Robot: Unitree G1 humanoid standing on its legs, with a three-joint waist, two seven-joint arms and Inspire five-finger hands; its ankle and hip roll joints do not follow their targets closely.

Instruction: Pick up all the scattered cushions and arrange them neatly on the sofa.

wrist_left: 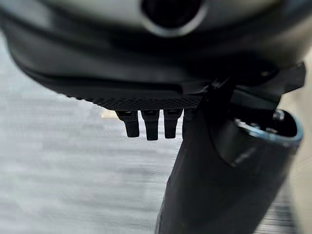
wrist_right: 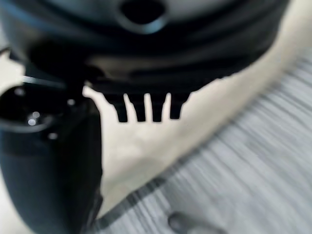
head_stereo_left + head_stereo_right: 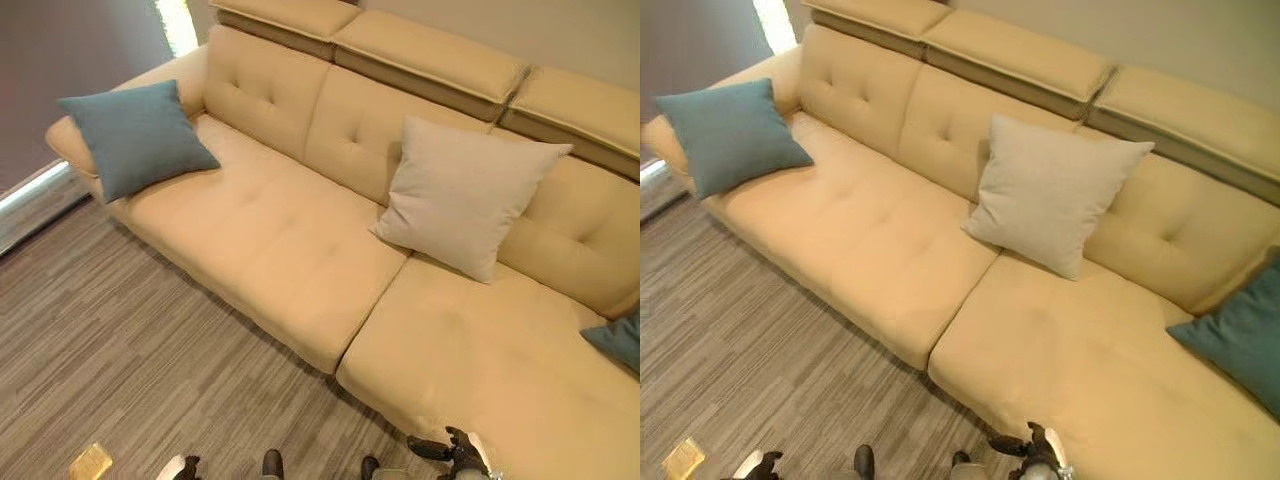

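Cushions sit on the sofa (image 3: 280, 240): a teal cushion (image 3: 135, 135) at the left arm, a beige cushion (image 3: 465, 190) against the middle backrest, another teal one (image 3: 1240, 335) far right. My left hand (image 1: 151, 122) and right hand (image 2: 146, 109) hang with straight fingers, holding nothing.

A grey striped carpet floor (image 3: 130, 340) runs along the sofa's front edge. On it, near the lower left corner of the head views, lies a small yellowish flat object (image 3: 90, 462). Behind the sofa stands a plain beige wall (image 3: 540, 30).
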